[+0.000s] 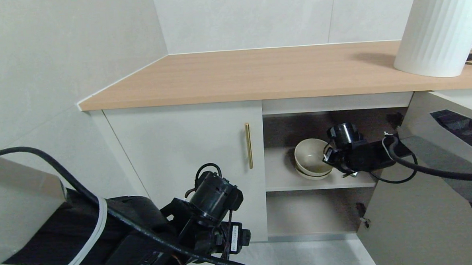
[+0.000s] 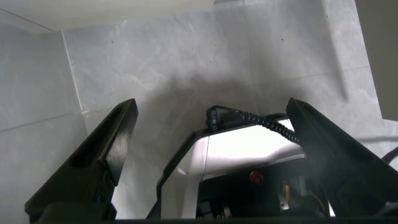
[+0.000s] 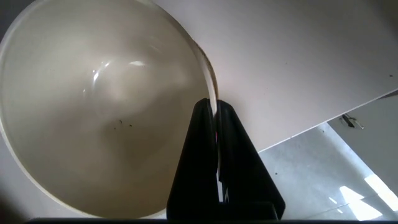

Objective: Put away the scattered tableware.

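Right gripper [image 3: 216, 111] pinches tilted bowl [image 3: 93, 99] rim inside cabinet [image 1: 281, 174].

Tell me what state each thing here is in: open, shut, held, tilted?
Left cabinet door: shut.
Right cabinet door: swung open.
Bowl: tilted on the shelf, rim pinched by right gripper.
Left gripper: open, empty.
White ribbed container: upright on the countertop.

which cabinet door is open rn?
The right-hand white cabinet door, swung outward, exposing the shelf with the beige round bowl. The left white door, with the brass bar handle, is shut flush.
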Motion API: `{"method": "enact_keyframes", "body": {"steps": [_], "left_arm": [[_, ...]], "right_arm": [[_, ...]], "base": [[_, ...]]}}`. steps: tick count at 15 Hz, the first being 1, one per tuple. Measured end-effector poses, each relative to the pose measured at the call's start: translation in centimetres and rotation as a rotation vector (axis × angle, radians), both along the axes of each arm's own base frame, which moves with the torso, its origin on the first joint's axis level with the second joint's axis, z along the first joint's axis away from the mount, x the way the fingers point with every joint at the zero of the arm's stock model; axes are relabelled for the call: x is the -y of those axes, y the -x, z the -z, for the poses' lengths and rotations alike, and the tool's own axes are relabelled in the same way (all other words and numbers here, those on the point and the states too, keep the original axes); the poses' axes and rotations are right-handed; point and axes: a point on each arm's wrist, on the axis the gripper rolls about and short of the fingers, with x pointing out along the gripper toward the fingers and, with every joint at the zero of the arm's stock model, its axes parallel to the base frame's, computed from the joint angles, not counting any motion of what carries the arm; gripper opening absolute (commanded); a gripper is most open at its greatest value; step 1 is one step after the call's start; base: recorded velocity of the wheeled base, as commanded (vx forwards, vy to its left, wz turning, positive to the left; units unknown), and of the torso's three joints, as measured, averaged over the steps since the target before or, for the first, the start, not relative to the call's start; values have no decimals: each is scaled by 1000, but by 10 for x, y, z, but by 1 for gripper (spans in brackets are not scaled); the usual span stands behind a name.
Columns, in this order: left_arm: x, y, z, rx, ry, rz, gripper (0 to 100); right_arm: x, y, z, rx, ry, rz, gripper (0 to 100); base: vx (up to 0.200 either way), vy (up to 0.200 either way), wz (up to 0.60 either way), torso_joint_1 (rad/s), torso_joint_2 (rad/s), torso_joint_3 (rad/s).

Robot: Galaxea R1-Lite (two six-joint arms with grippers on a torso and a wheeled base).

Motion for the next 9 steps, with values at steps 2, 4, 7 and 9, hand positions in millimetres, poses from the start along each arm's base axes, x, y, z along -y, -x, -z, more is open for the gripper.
{"method": "enact_keyframes", "body": {"steps": [2, 4, 7, 9], "left_arm": [[0, 0, 0, 1, 1, 0, 100], [0, 0, 0, 1, 1, 0, 100], [0, 0, 0, 0, 1, 0, 100], [0, 0, 0, 0, 0, 0, 100]], "right_arm": [[0, 0, 1, -2, 1, 1, 0], [0, -1, 3, -3, 2, 2, 0], [3, -3, 4, 0, 10, 18, 0], [4, -4, 4, 1, 13, 23, 100]], "base": [[0, 0, 0, 0, 0, 0], [0, 0, 0, 0, 0, 0], [0, 0, 0, 0, 0, 0], [0, 0, 0, 0, 0, 0]]}}
